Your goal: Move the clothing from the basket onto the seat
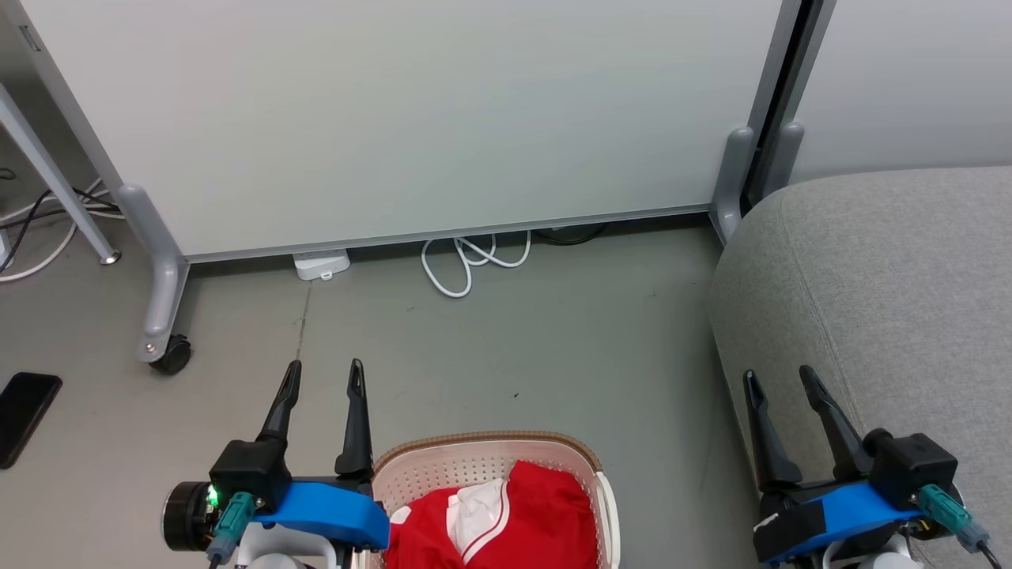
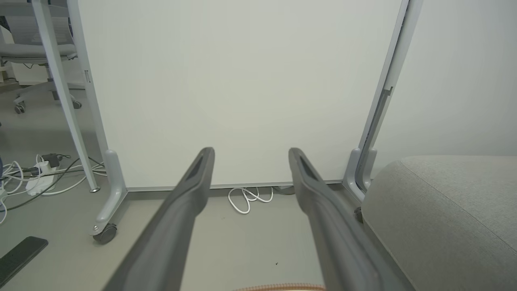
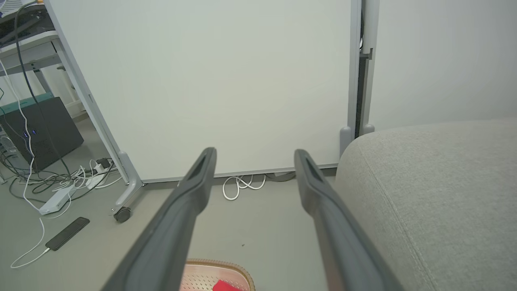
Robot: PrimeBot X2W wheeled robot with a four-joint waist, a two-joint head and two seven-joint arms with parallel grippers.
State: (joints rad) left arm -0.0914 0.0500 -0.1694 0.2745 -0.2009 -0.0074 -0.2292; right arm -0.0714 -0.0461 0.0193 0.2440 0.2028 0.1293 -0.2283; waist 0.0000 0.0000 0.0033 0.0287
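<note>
The red clothing [image 1: 506, 521] with a white collar lies bunched in the cream basket [image 1: 474, 454], which stands on the floor at the bottom centre of the head view. The grey seat [image 1: 885, 284] fills the right side. My left gripper [image 1: 324, 375] hangs open just left of the basket, nothing between its fingers. My right gripper [image 1: 779, 379] stands open over the seat's left edge, also empty. In the right wrist view the basket's rim [image 3: 226, 264] and a corner of the clothing [image 3: 226, 286] show below my open gripper [image 3: 255, 152]. The left wrist view has my open gripper [image 2: 251, 151] and the seat [image 2: 440, 210].
A white partition panel [image 1: 411, 118] on castor feet [image 1: 170, 354] stands ahead, with a white cable coil [image 1: 466, 265] and power strip [image 1: 322, 264] at its base. A dark phone [image 1: 24, 411] lies on the floor at the left. Cables [image 3: 60, 186] trail further left.
</note>
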